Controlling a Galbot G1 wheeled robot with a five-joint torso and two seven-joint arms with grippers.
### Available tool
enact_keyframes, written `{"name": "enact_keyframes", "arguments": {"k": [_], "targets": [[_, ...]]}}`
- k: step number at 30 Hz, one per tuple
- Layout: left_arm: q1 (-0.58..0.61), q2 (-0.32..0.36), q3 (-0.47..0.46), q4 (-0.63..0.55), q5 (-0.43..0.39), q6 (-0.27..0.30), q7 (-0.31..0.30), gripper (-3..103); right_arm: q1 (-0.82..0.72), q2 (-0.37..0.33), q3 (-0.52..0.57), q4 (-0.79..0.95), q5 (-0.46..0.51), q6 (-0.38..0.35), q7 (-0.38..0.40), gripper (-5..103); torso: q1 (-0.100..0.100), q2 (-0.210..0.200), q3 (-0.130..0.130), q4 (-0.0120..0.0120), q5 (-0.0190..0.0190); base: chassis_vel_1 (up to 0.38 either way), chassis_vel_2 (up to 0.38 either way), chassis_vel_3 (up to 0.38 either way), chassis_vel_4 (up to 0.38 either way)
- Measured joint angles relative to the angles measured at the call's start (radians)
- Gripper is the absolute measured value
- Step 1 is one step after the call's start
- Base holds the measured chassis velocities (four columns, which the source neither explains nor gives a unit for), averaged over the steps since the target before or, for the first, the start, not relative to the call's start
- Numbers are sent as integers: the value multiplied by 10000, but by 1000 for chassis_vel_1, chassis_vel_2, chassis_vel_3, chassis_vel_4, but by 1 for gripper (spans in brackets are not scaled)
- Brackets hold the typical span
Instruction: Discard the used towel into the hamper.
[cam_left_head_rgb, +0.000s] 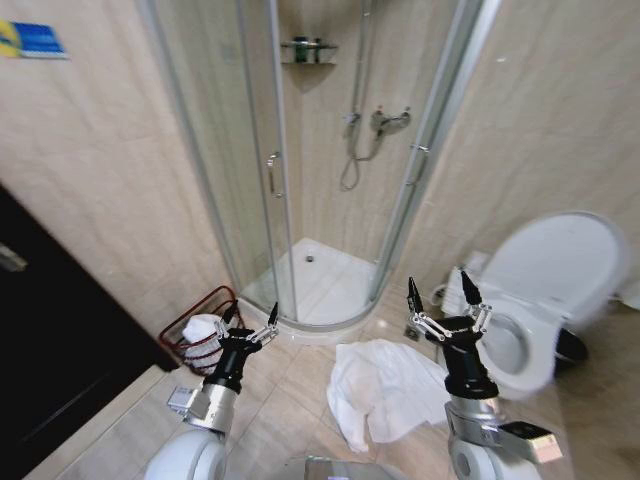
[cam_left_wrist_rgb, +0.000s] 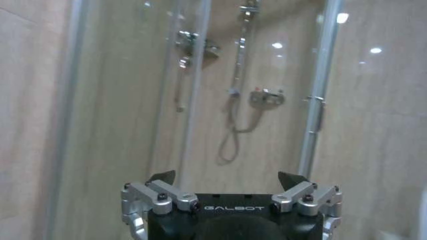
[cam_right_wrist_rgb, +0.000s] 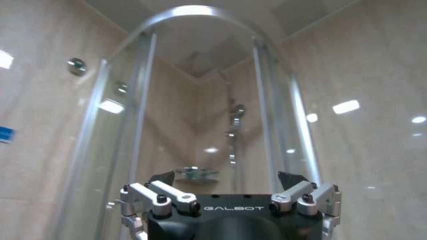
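While both arms hang raised over the tile floor, my left gripper (cam_left_head_rgb: 251, 318) and right gripper (cam_left_head_rgb: 440, 292) are spread wide, holding nothing. Crumpled white towel (cam_left_head_rgb: 385, 388) lies on the floor between them; the dark reddish-brown wire-weave hamper (cam_left_head_rgb: 197, 330), something white inside, stands just beside my left gripper.

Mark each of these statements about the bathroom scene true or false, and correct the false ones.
1. The white towel lies crumpled on the floor tiles. True.
2. The hamper stands to the right of the toilet. False: it stands on the left, by the wall, with something white already inside.
3. The right tool is shut on the towel. False: it is open, raised above the towel, holding nothing.
4. The left tool is open, close beside the hamper. True.
5. The toilet lid is raised. True.
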Motion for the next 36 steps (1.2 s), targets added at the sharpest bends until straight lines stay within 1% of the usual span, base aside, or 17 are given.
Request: {"name": "enact_keyframes", "arguments": {"k": [14,20,25,28,29,30,33,34,36], "targets": [[0,0,0,0,0,0,0,100,12,0,29,-113,48,-6,88,100,-100,-214,-118,-1,0,-126,-129,-122,-126],[-1,0,0,0,0,0,0,100,-57,0,38,-112,54,29,81,100,-111,-239,-133,-3,0,-80,-89,-100,-109],[0,0,0,0,0,0,0,100,-128,0,45,-151,48,103,117,100,-111,-240,-133,1,0,-12,-8,-9,-10],[0,0,0,0,0,0,0,100,-183,0,47,-190,-63,122,468,100,-115,-248,-137,2,0,0,0,0,0],[0,0,0,0,0,0,0,100,-183,0,47,-190,-63,122,468,100,-115,-248,-137,2,0,0,0,0,0],[0,0,0,0,0,0,0,100,-192,0,46,-200,-125,90,654,100,-129,-280,-153,2,0,0,0,0,0],[0,0,0,0,0,0,0,100,-202,0,6,-212,-350,-208,1431,100,-202,-430,-230,2,0,0,0,0,0],[0,0,0,0,0,0,0,100,-202,0,6,-212,-350,-208,1431,100,-202,-430,-230,2,0,0,0,0,0],[0,0,0,0,0,0,0,100,-243,0,-24,-196,-443,-612,1912,100,-266,-560,-298,2,0,0,0,0,0]]}}
